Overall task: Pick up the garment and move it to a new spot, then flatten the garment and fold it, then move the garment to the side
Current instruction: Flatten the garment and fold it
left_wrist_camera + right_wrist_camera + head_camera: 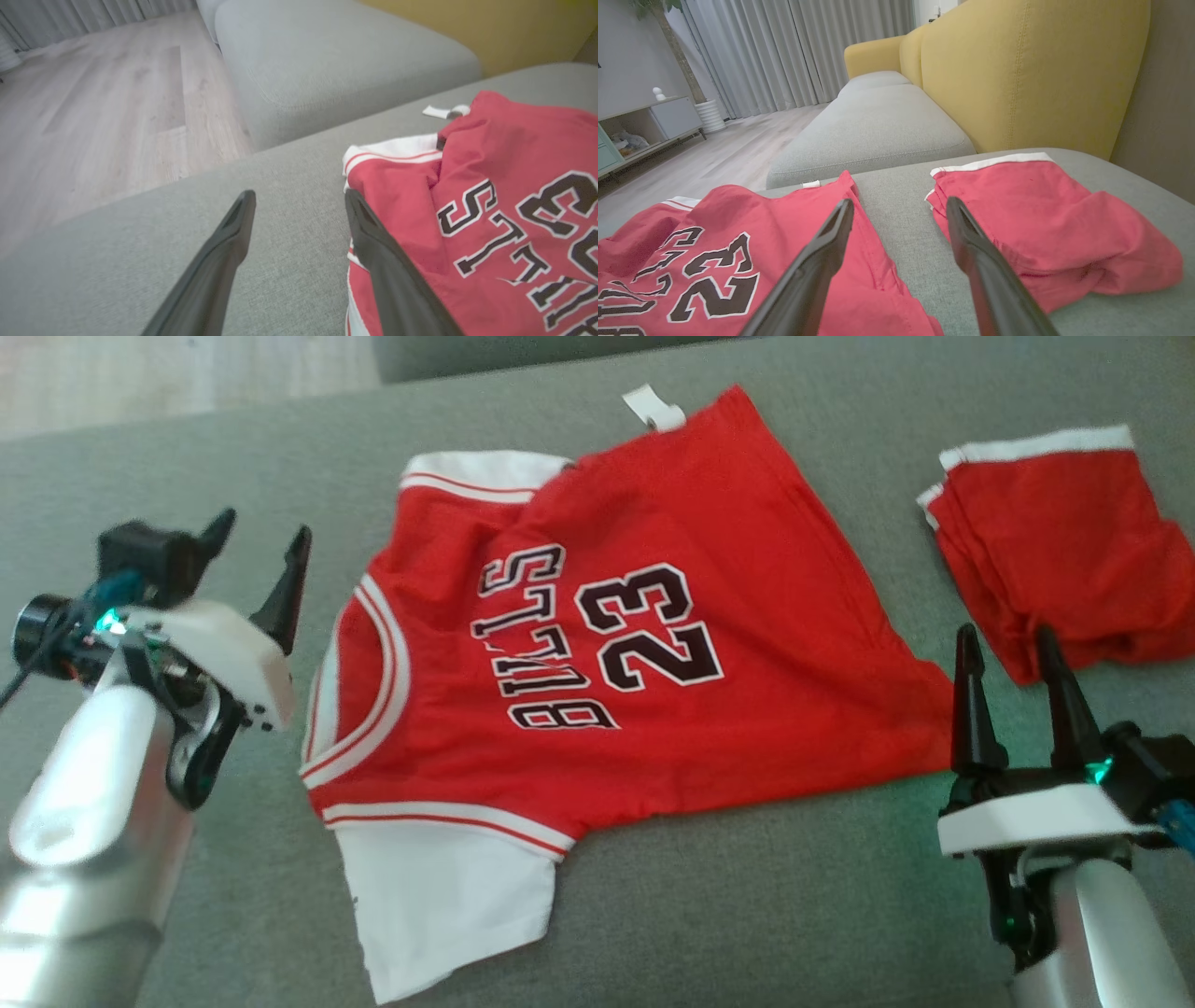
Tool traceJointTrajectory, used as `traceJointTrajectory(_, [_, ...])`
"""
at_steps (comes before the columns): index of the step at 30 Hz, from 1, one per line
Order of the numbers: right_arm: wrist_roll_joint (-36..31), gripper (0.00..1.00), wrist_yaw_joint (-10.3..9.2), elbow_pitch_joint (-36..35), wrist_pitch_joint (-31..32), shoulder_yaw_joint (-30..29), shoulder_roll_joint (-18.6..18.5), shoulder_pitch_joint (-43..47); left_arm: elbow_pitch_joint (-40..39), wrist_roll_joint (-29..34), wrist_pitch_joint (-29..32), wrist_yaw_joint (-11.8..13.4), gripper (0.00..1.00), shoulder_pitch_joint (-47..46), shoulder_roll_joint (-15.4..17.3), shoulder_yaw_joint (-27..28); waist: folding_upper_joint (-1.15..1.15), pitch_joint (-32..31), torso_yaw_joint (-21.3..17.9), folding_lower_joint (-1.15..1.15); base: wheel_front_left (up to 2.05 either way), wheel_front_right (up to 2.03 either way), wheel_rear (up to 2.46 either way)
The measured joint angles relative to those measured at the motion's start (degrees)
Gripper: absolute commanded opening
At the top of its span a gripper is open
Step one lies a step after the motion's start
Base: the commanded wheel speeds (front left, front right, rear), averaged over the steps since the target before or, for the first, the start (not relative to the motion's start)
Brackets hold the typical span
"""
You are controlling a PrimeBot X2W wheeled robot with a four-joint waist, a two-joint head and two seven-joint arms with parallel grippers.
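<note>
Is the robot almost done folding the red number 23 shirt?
Not nearly. Done: the jersey lies spread out, print up, on the grey cushion. In hand: nothing; the left gripper and right gripper hang open on either side of it, both empty. Left: the far sleeve is partly tucked under, so smoothing it, folding the jersey and moving it aside are not yet done.

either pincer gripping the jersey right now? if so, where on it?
Nothing held. The left pincer stands open beside the neck end of the jersey; the right pincer stands open at the gap between it and the folded red garment.
</note>
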Motion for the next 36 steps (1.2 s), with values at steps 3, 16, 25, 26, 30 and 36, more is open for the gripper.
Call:
traceJointTrajectory(3, [0.2, 1.00, 0.00, 0.3, -0.1, 0.6, 0.0, -1.0, 2.6, -3.1, 6.5, -0.5, 1.00, -3.2, 1.4, -4.7, 0.00, 1.8, -1.1, 0.00, 0.00, 0.00, 0.00])
traceJointTrajectory(16, [1.9, 1.00, 0.01, 2.6, -1.7, 1.8, 0.0, -4.7, 6.4, -17.0, 14.8, -0.9, 1.00, -13.3, 9.0, -22.0, 0.00, 7.7, -6.4, 0.00, 0.00, 0.00, 0.00])
traceJointTrajectory(25, [2.7, 1.00, 0.00, 3.8, -2.2, 2.4, 0.0, -5.5, 9.6, -22.6, 14.8, -0.9, 0.00, -17.0, 9.9, -26.9, 0.00, 9.6, -9.0, -0.01, 0.00, 0.00, 0.00])
traceJointTrajectory(26, [2.7, 1.00, 0.01, 3.9, -2.2, 2.4, 0.0, -5.5, 10.6, -22.2, 13.7, -0.9, 0.00, -17.4, 9.9, -26.9, 0.00, 9.7, -9.1, -0.01, 0.00, 0.00, 0.00])
traceJointTrajectory(30, [2.7, 1.00, 0.01, 3.9, -2.2, 2.4, 0.0, -5.7, 15.2, -19.4, 7.4, 1.6, 0.00, -19.9, 10.0, -26.3, 0.00, 9.9, -9.3, -0.01, 0.00, 0.00, 0.00])
traceJointTrajectory(36, [2.7, 1.00, 0.00, 3.9, -2.3, 2.6, 0.0, -6.8, 20.6, -15.7, -0.3, 4.5, 0.00, -26.4, 10.0, -25.6, 0.00, 10.3, -9.6, -0.01, 0.00, 0.00, 0.00])
